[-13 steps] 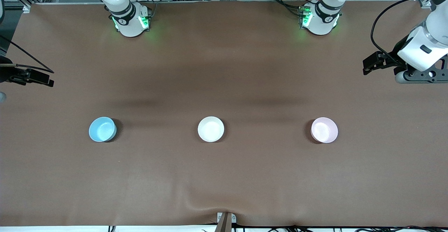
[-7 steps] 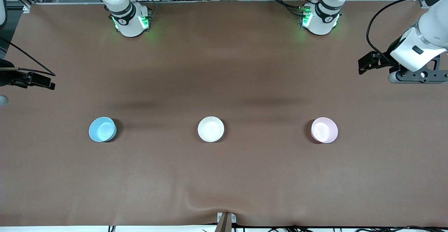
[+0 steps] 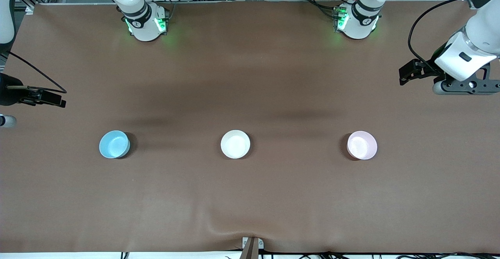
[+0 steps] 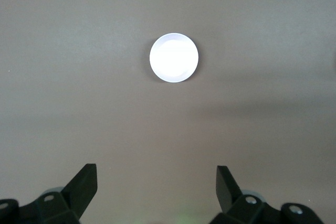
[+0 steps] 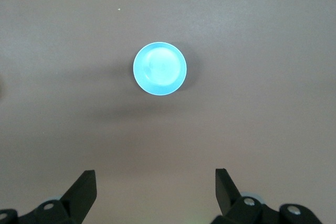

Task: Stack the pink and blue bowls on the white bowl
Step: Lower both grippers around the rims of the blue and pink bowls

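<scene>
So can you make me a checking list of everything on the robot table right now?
Surface: brown table cover, a wrinkle at its near edge.
Job's things: blue bowl, white bowl and pink bowl in one row, apart, unstacked; white in the middle.
Clutter: nothing seen.
Grippers: left gripper open, high over the table's left-arm end; right gripper open, high over the right-arm end.
Cables: black cable loops along the left arm.
Surroundings: arm bases with green lights.
</scene>
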Robot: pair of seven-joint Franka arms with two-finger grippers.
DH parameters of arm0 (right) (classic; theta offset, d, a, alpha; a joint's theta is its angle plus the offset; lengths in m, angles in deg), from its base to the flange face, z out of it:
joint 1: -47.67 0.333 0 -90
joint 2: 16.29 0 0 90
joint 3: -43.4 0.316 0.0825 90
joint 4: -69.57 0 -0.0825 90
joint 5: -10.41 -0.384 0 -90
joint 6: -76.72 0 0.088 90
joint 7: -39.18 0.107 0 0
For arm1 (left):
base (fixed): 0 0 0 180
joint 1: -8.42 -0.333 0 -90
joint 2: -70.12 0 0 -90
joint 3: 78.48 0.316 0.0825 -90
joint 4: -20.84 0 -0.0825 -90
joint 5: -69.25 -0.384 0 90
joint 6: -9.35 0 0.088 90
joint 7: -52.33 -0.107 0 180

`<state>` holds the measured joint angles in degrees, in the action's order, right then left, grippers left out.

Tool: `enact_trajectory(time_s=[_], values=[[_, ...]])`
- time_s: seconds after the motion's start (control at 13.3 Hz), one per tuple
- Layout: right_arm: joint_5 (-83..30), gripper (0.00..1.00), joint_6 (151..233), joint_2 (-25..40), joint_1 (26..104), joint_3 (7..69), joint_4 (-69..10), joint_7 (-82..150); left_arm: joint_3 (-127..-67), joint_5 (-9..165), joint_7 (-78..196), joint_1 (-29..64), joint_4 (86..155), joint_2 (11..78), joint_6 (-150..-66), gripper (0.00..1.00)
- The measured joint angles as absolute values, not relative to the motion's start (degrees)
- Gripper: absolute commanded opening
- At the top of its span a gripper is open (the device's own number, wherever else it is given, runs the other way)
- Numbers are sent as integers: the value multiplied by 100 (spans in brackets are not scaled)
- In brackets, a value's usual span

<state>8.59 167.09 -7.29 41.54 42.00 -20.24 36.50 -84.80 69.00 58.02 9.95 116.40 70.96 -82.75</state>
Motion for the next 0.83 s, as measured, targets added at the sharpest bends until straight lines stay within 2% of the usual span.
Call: enact_trajectory(time_s=[0.83], values=[[859,100,16877,-609,4155,4215,-2024,3647,-8477,6898,5802,958,11683,6561,-9025,100]])
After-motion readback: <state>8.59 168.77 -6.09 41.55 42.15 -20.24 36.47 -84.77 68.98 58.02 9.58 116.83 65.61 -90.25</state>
